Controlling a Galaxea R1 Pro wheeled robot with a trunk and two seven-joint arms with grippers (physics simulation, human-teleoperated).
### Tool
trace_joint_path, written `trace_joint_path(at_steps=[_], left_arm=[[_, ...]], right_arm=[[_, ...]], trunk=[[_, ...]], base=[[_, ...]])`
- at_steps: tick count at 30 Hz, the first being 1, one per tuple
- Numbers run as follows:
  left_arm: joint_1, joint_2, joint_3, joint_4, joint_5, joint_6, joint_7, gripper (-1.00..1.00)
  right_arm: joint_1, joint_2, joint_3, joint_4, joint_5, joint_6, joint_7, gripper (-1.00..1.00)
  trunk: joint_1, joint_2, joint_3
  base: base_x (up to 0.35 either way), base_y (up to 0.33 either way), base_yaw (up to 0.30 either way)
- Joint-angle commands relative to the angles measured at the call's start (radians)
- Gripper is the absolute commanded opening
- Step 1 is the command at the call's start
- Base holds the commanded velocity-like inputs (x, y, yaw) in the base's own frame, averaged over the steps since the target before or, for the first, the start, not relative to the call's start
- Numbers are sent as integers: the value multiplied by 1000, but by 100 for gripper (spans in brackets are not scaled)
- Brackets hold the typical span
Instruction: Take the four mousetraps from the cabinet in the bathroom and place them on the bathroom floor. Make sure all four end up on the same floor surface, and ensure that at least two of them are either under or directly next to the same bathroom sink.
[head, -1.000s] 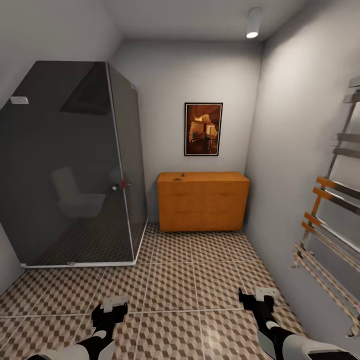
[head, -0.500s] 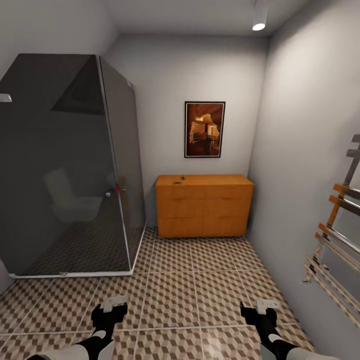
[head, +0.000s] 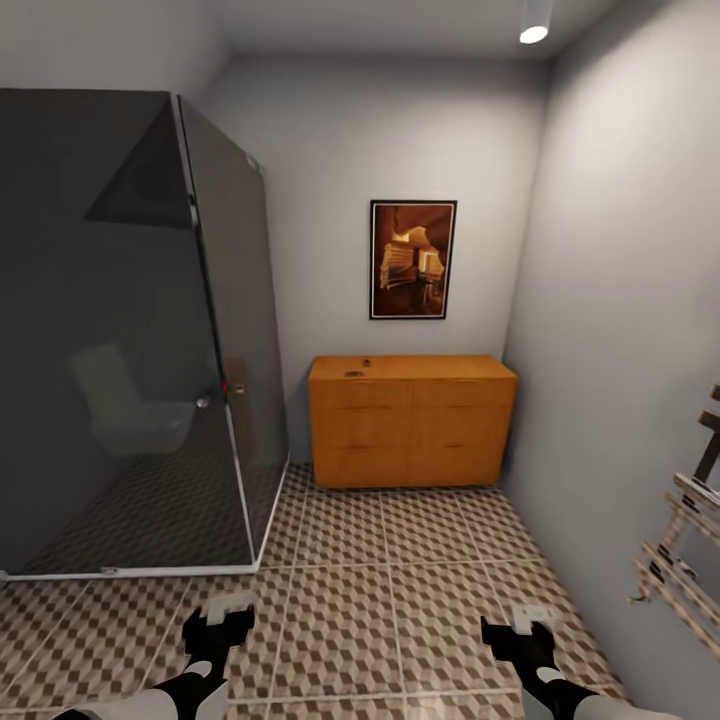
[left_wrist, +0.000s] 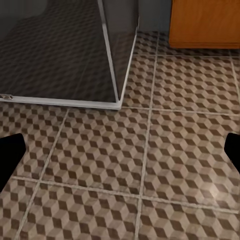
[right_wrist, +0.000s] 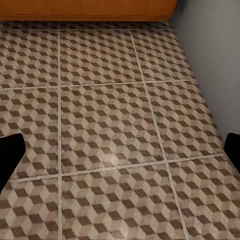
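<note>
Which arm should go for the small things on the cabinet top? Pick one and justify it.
Left, tentatively. The small dark things lie toward the cabinet's left end, nearer the left gripper's side than the right gripper's. Both are open and empty, and the cabinet is far off.

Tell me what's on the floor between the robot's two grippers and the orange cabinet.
Only bare bathroom floor tiles lie between the left gripper, the right gripper and the cabinet, as the head view shows.

Cabinet (head: 411, 421) ahead — shower (head: 120, 340) at left
</note>
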Motion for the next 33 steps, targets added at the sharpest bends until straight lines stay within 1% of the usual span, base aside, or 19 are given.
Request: trace_joint_path(at_steps=[1, 14, 28, 33], left_arm=[[-1, 0, -8, 4, 5, -5, 2, 100], [-1, -4, -11, 4, 5, -1, 3, 100], [-1, -3, -11, 4, 4, -1, 4, 100], [-1, -2, -10, 4, 4, -1, 4, 100]], right_arm=[[-1, 0, 7, 4, -7, -7, 0, 100], [-1, 0, 7, 5, -9, -5, 0, 100], [-1, 2, 7, 5, -9, -5, 0, 100], [-1, 2, 7, 5, -10, -5, 0, 100]], trunk=[[1, -1, 0], [1, -1, 0], [1, -1, 0], [1, -1, 0]], base=[[330, 0, 0], [329, -13, 0], [282, -195, 0], [302, -82, 0]])
